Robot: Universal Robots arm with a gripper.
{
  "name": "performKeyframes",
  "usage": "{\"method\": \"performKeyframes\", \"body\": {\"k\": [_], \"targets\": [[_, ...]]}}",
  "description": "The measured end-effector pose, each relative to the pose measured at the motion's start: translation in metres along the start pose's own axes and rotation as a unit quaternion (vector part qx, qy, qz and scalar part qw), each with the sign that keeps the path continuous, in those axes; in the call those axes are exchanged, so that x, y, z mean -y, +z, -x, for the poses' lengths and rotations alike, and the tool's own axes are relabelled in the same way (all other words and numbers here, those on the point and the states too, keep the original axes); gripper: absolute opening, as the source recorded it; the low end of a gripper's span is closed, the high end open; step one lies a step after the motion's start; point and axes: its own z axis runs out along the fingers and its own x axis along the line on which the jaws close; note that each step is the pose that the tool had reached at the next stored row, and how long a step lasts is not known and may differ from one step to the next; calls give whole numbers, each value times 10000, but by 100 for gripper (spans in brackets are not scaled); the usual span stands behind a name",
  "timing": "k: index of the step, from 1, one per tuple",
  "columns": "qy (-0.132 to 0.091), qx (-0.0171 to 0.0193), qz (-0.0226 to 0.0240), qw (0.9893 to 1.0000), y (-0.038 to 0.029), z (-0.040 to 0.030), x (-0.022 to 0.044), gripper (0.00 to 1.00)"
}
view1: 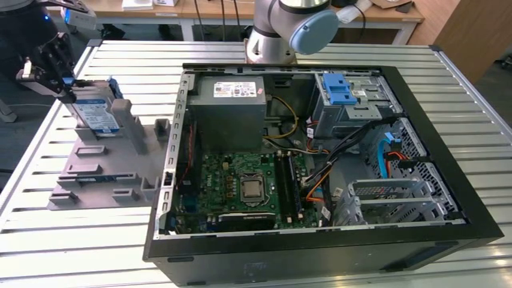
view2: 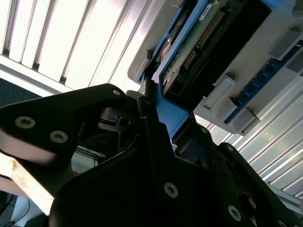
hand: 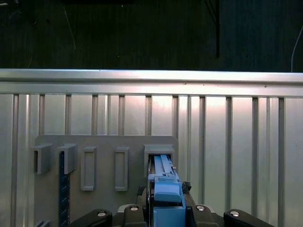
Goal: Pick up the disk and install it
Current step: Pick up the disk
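One disk (view1: 93, 113) stands upright in a grey rack (view1: 104, 174), tool (view1: 69, 84) clamping it.

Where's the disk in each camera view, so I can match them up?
Exterior view: disk stands upright in the grey holder, at the exterior view's left, gripper on its upper end.
Second wrist view: disk shows its circuit-board side, just beyond the gripper.
First wrist view: disk edge-on, blue frame nearest the camera.
Shared landmark: the holder.
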Motion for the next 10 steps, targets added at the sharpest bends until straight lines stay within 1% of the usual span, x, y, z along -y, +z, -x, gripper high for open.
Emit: {"method": "performKeyframes", "body": {"k": [10], "targets": [[188,-3,-1,9998,0,0,0,36]]}}
